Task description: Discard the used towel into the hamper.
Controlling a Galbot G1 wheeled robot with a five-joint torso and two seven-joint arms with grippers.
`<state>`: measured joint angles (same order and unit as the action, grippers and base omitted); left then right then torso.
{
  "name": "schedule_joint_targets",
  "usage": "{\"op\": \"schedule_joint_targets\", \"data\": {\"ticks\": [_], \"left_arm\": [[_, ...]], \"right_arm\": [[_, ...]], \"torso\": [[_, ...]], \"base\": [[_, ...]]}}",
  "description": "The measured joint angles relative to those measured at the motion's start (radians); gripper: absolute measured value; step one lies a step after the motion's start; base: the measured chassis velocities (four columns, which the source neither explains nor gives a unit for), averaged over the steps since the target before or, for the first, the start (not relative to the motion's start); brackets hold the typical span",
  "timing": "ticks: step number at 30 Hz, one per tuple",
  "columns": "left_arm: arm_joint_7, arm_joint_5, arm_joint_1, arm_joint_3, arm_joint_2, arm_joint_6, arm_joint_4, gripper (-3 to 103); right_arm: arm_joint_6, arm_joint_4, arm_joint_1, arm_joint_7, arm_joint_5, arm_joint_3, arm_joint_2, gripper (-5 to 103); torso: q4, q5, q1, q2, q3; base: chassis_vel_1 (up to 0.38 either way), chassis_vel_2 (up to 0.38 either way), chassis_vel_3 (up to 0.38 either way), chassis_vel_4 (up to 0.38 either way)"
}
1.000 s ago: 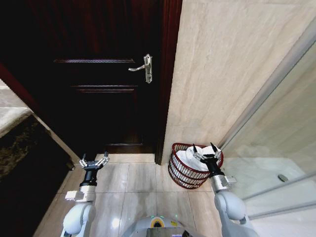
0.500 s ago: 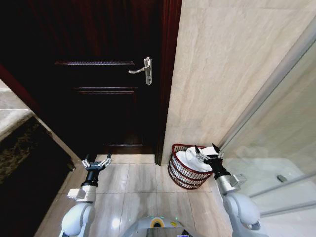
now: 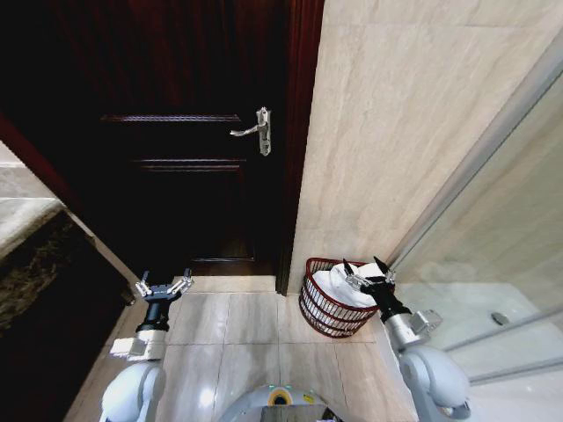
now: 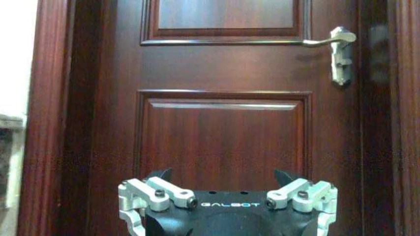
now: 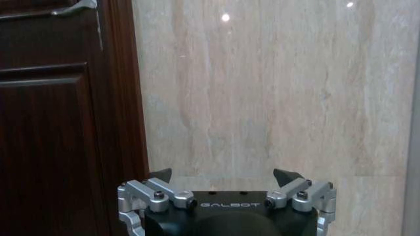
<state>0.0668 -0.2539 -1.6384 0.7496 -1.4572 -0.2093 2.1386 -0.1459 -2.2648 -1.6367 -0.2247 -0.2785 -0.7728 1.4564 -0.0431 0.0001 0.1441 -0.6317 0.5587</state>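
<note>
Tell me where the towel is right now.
In the head view, the white towel lies inside the hamper by the wall, right of the door, under the open right gripper.

The small round dark reddish-brown open-weave wire hamper [image 3: 332, 299] stands on the pale tiled floor [image 3: 246, 325], in the corner where the beige stone wall [image 3: 396, 132] meets the glass shower partition [image 3: 501, 246]. A white crumpled towel [image 3: 339, 283] lies inside it. The right gripper [image 3: 368, 271] hangs just above the hamper, over its right part, jaws spread apart. To the left of the wall is the dark wooden door [image 3: 176, 132], and its metal lever handle [image 3: 255, 129] is near the door's right edge. The left gripper [image 3: 163, 286] is low in front of the door, well apart from the hamper, jaws spread too.
</note>
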Motion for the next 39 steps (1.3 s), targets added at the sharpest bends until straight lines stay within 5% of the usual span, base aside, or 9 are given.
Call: {"op": "schedule_joint_targets", "data": {"ticks": [4,15,39], "left_arm": [[-0.044,0.040,-0.025,-0.016,-0.017,0.052,0.068,100],[-0.045,0.039,-0.026,-0.028,0.003,0.158,0.173,100],[-0.020,0.010,-0.011,-0.013,0.036,0.159,0.135,100]], "right_arm": [[0.022,0.000,-0.017,-0.005,-0.005,-0.016,-0.004,100],[0.037,-0.012,-0.006,-0.014,-0.004,-0.028,-0.008,100],[0.041,-0.057,-0.045,-0.016,-0.005,-0.034,0.010,100]], "torso": [[0.0000,0.0000,0.008,-0.018,0.009],[0.0001,0.0000,0.023,-0.051,0.028],[0.0000,-0.0002,0.057,-0.126,0.069]], "base": [[0.000,0.000,0.000,0.000],[0.000,0.000,0.000,0.000],[0.000,0.000,0.000,0.000]]}}
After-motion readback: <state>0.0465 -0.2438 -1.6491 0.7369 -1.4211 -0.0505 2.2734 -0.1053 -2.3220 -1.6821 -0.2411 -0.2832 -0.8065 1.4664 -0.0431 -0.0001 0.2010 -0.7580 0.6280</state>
